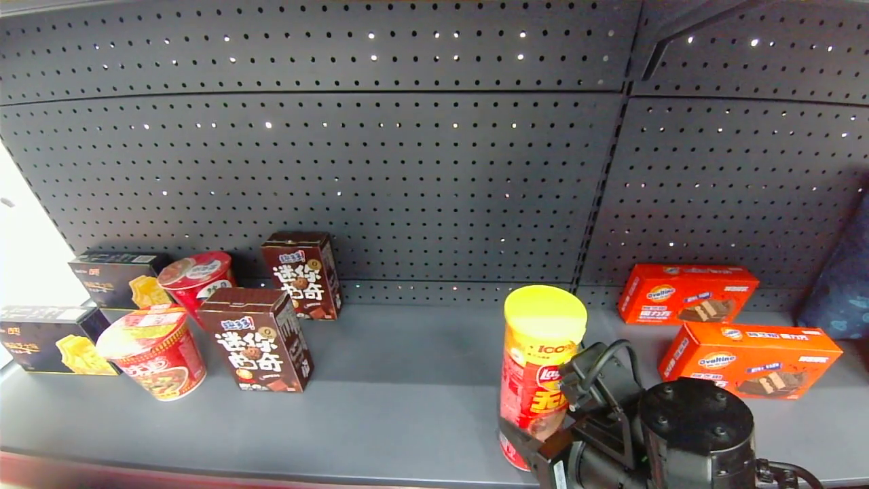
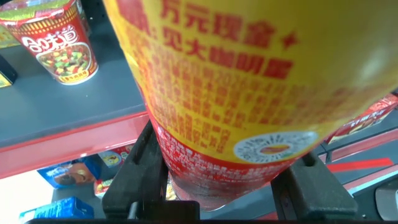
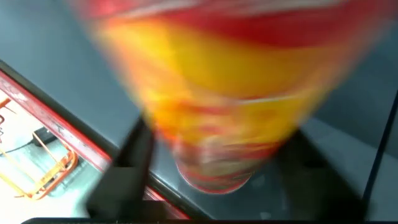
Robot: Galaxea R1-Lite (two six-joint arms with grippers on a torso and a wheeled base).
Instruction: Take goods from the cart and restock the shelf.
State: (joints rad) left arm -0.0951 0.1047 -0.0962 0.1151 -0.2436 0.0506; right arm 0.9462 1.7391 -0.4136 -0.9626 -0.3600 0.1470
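The right gripper (image 1: pixel 536 438) is opening its jaws low on the right can (image 1: pixel 536 380), a tall chip tube upright at the shelf (image 1: pixel 407 401) near its front edge. It is between the brown boxes (image 1: pixel 261 339) and the orange boxes (image 1: pixel 750 360). The low grip probably steadied the tube for setting down, and the bare stretch there looks like its slot. Whether its base touches the shelf I cannot tell.

The left gripper (image 2: pixel 221 180) has its jaws clamped on the left can (image 2: pixel 249 74), out beyond the shelf's red front edge and near a noodle cup (image 2: pixel 62 40). It is likely next to go up.

The goods stand in pairs, one behind the other, faces forward for shoppers. The tubes are smooth, glossy printed cylinders, the right one capped by a yellow plastic lid (image 1: pixel 545 312). The noodle cup tapers and the boxes are flat card. The shelf is matte grey metal with a perforated back panel (image 1: pixel 407 170).
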